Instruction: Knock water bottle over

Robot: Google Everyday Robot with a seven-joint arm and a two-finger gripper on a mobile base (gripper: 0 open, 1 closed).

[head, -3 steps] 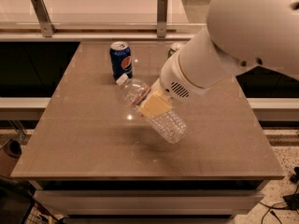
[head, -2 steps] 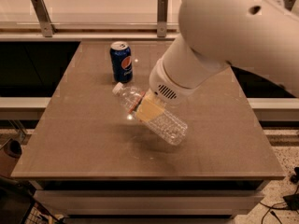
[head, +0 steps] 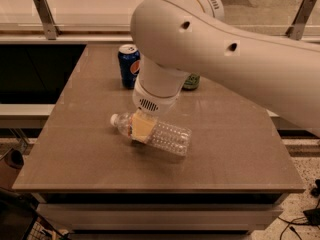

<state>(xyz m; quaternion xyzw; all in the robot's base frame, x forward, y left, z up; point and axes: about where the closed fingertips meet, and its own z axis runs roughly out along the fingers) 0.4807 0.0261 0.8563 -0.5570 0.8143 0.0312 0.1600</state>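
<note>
The water bottle is clear ribbed plastic with a white cap. It lies on its side near the middle of the brown table, cap pointing left and base to the right. My gripper comes down from the big white arm and sits right over the bottle's neck end, a yellowish part of it against the bottle. The arm's wrist hides most of the gripper.
A blue soda can stands upright at the back of the table, left of the arm. A green soda can stands behind the arm, mostly hidden. A railing and light floor lie beyond the table's far edge.
The bottle went from steeply tilted to lying flat on the table, its cap dropping down and left. My arm swung left and lower with it.
</note>
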